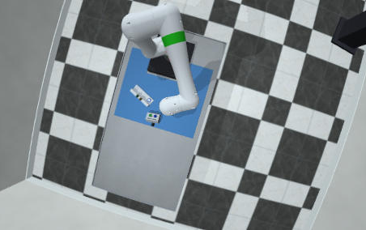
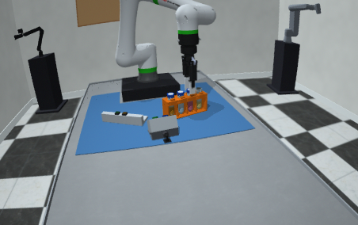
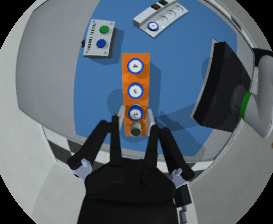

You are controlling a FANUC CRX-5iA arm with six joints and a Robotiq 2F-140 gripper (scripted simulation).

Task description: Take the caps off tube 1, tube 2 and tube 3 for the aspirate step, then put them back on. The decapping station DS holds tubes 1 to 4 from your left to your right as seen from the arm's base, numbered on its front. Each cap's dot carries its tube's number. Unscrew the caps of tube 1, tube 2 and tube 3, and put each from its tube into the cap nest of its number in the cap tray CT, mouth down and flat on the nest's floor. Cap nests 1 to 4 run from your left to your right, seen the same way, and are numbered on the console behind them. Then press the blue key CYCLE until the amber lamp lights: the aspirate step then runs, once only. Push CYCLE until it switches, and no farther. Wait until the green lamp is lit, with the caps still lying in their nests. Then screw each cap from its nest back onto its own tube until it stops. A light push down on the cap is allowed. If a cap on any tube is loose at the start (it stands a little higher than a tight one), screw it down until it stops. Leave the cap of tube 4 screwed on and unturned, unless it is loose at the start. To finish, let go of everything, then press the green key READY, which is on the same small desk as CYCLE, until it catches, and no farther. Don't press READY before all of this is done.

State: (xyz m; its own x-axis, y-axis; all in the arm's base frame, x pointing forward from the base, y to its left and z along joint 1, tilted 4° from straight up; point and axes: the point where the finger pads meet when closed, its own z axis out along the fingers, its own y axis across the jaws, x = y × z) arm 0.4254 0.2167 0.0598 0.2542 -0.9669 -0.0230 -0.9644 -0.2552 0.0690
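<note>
The orange station DS (image 3: 135, 92) holds four tubes; it also shows in the exterior view (image 2: 184, 104). Three tubes carry blue caps. The tube nearest my wrist (image 3: 137, 129) has no cap. One blue cap (image 3: 152, 26) lies in the white cap tray CT (image 3: 159, 16), at its end nest. My gripper (image 3: 135, 112) (image 2: 189, 83) hangs straight down over the station. Its fingers are open, one on each side of the capped tube (image 3: 136, 113) next to the bare one. I cannot tell if they touch that cap.
The small key desk (image 3: 99, 36) with a green and a blue key stands beside the tray, in front of the station (image 2: 163, 127). The arm's black base block (image 2: 150, 88) is behind the station. All stand on the blue mat.
</note>
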